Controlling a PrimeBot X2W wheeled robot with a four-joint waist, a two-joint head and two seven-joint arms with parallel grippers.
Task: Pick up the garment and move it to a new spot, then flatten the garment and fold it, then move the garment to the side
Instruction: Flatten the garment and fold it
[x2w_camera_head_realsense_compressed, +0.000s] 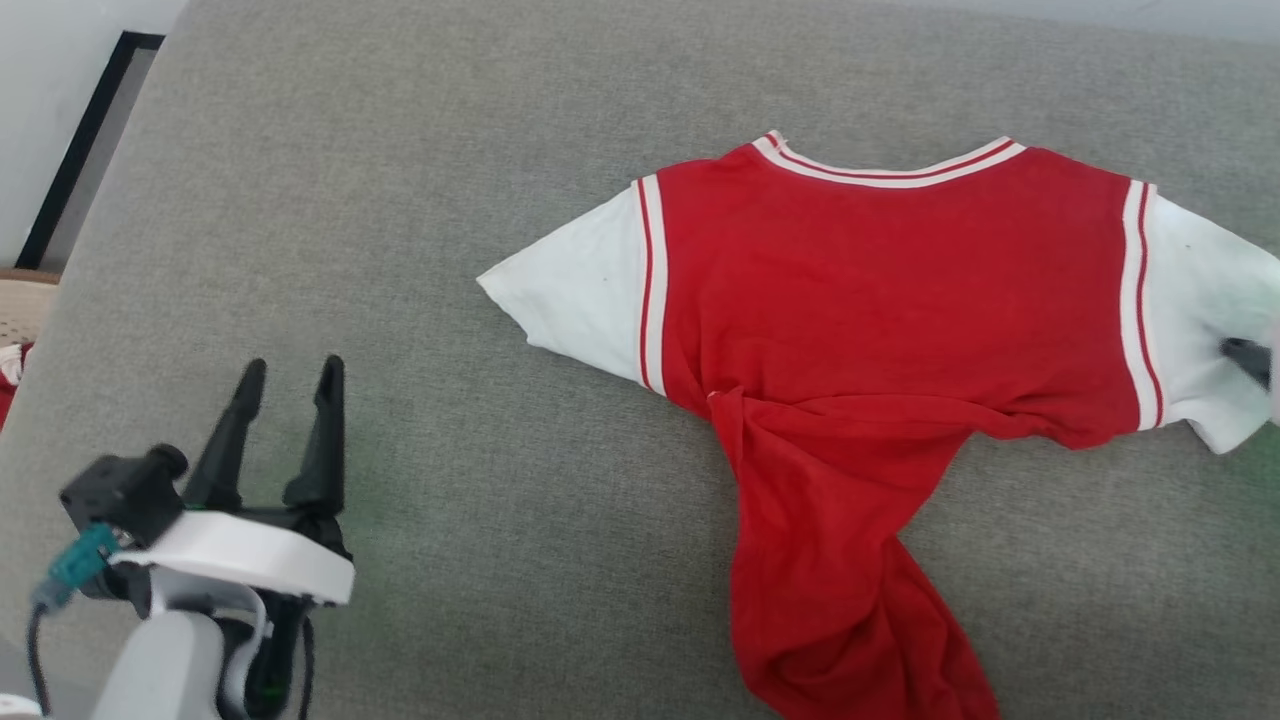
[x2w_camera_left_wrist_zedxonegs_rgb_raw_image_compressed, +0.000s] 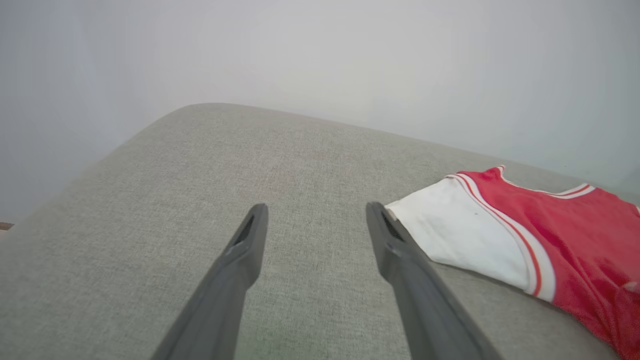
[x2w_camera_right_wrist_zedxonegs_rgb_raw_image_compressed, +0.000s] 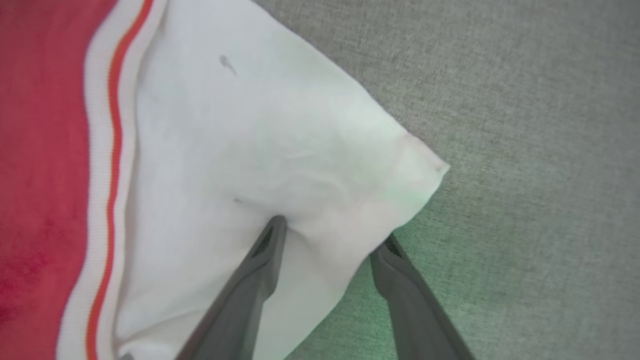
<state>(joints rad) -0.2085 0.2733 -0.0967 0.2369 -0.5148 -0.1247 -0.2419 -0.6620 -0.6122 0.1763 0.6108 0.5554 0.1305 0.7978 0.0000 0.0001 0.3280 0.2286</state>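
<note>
The big grey cushion (x2w_camera_head_realsense_compressed: 400, 250) has the garment (x2w_camera_head_realsense_compressed: 880, 280) on its right half. Collar's away from me and the chest is spread fairly flat, but the lower half (x2w_camera_head_realsense_compressed: 830, 560) is twisted into a rope. I'd call flattening about halfway, with the fold and the move aside not yet started. My left gripper (x2w_camera_head_realsense_compressed: 293, 363) hangs wide open over bare cushion, well clear of the shirt. The right wrist view adds detail: my right gripper (x2w_camera_right_wrist_zedxonegs_rgb_raw_image_compressed: 332, 232) is parted, one finger on the white sleeve (x2w_camera_right_wrist_zedxonegs_rgb_raw_image_compressed: 260, 140), the other under its edge, not pinching.
</note>
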